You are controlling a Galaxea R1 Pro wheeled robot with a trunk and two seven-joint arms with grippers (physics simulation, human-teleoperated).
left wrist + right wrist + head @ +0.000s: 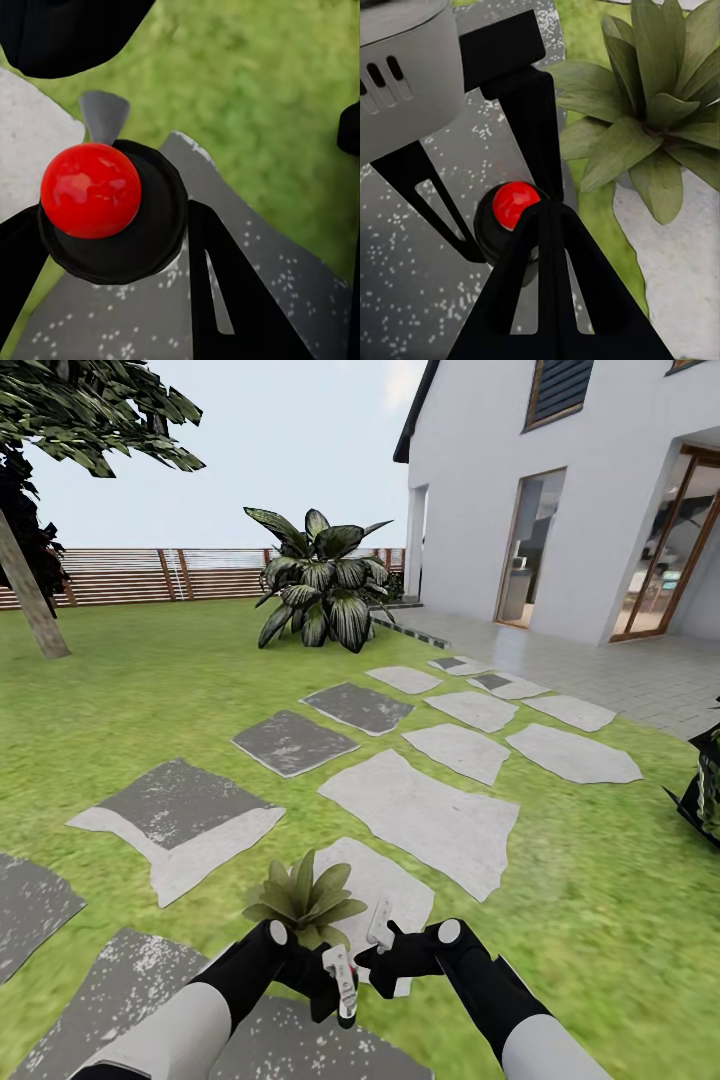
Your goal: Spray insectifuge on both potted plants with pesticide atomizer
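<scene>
Nearest the left wrist camera, clamped between the black fingers (225,292) of the left gripper (109,225): pesticide atomizer (112,214), red button on its black cap facing the lens, above a grey stepping stone (285,270) and lawn (262,90).

Right wrist view: same atomizer held in the left fingers; right gripper (547,214) fingers together, tips at the red button; potted plant (660,112) just beside. Cannot tell where the nozzle points.

Head view: both arms meeting low just in front of that plant, among the stones of the garden (600,840).

Judging from this: pick-up done, first plant within reach, no spray visible, covering both plants apparently left.
</scene>
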